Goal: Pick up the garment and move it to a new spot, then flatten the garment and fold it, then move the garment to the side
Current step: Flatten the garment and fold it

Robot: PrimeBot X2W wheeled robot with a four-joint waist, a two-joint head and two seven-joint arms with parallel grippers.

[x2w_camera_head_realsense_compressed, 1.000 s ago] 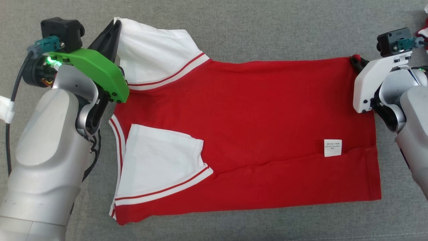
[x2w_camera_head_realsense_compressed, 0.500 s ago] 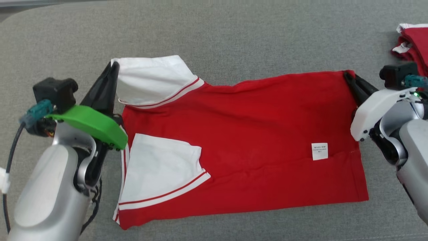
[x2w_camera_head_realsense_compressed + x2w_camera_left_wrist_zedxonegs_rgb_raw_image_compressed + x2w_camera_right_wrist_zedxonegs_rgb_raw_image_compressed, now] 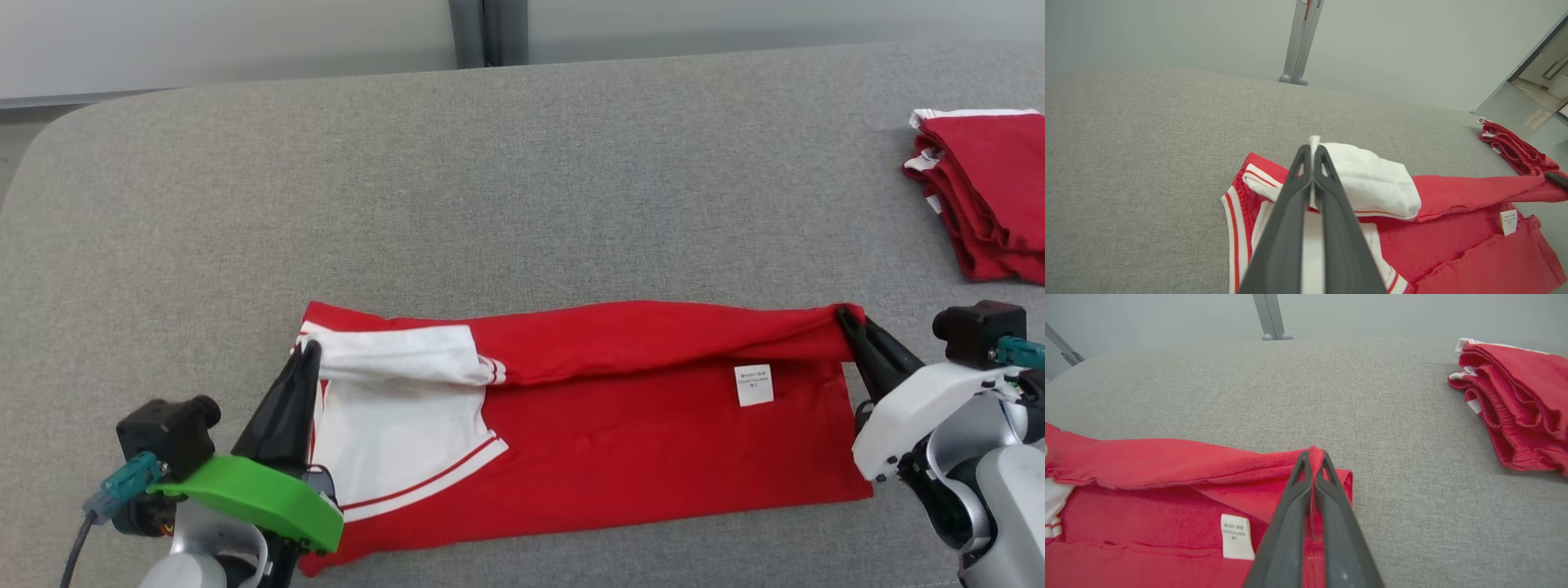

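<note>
A wide surface point(image 3: 522, 180) covered in grey woven fabric, rounded at its far left corner, runs up to a pale, plain wall point(image 3: 229, 37). A grey metal post point(image 3: 487, 33) stands against that wall just beyond the far edge. In the left wrist view a dark-framed panel point(image 3: 1533, 61) shows at the far right of the room. The red garment point(image 3: 637, 441) lies lengthwise along the near part of the surface. Its far long edge is raised and hangs over the layer beneath, where a white label point(image 3: 753, 385) shows. The left gripper point(image 3: 306, 355) is pinched tight on the garment's white sleeve point(image 3: 400, 363) at the left end. The right gripper point(image 3: 845, 314) is pinched tight on its red corner at the right end. Well apart at the far right rests a stack of folded red clothes point(image 3: 980, 196).
</note>
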